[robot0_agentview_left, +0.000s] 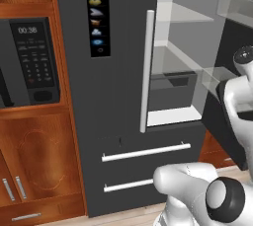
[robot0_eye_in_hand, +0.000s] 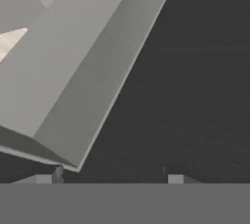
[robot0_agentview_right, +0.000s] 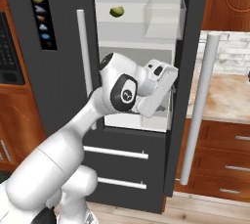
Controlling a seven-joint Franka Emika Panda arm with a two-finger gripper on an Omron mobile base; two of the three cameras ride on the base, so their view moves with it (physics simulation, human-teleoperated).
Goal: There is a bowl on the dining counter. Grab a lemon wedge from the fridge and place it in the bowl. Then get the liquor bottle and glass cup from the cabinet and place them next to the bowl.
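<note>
— So, where's the lemon wedge (robot0_agentview_right: 116,11)?

— On an upper shelf (robot0_agentview_right: 132,22) inside the fridge (robot0_agentview_left: 118,96), small and green-yellow, lying alone beside a clear door bin (robot0_agentview_right: 163,16). Nothing is touching it.

— And the gripper (robot0_eye_in_hand: 112,176)?

— Released, I'd say. In the hand view the two grey tips stand apart at the bottom with nothing between them, and ahead lie a dark grained panel and a pale grey angled box (most likely the fridge's inner wall or a drawer, though I can't be sure). It holds nothing.

— Why is the hand down there when the wedge is higher up?

— The right base view puts the white hand low, in front of the lower compartment and close to the open door (robot0_agentview_right: 188,71). My guess is that it was working on the door, since that door stands swung wide with its long pale handle (robot0_agentview_right: 200,110) well out from the cabinet. The other door (robot0_agentview_left: 123,47) is shut. The reach upward to the shelf is not yet made.

— What about the room?

— The fridge is dark, with two drawer bars (robot0_agentview_left: 146,152) below. A microwave (robot0_agentview_left: 32,62) sits in reddish wooden cabinets (robot0_agentview_left: 34,170) beside it, and on the other side there's a pale stone counter (robot0_agentview_right: 222,96) against a brick backsplash. The floor (robot0_agentview_right: 195,213) is light wood.
</note>
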